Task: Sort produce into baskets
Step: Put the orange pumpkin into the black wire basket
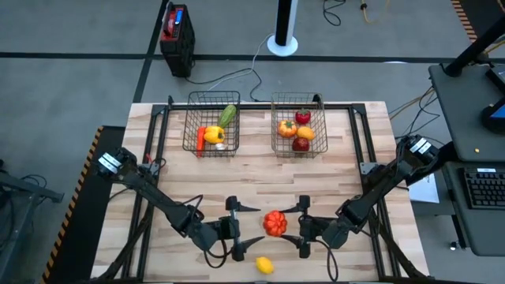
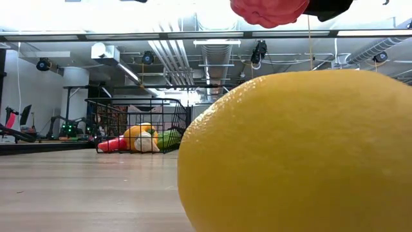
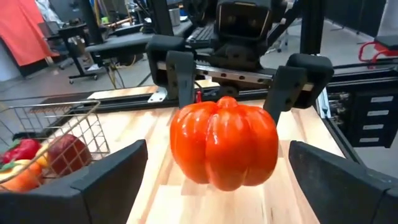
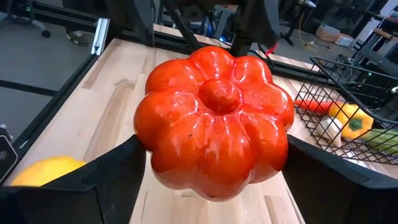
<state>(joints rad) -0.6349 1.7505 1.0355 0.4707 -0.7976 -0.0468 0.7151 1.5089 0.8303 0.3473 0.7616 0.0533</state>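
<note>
Near the wooden table's (image 1: 260,170) front edge, the right gripper (image 1: 303,227) clamps a ribbed red plastic tomato (image 1: 274,223). The left gripper's (image 1: 232,229) fingers stand apart, flanking it.

The high view looks down at a slant on the whole table (image 1: 260,170). The low view sits at tabletop level, half blocked by a lemon (image 2: 296,151) that seems almost against its lens. Both wrist views face each other, sharing the red tomato (image 3: 224,144) in the middle.
</note>
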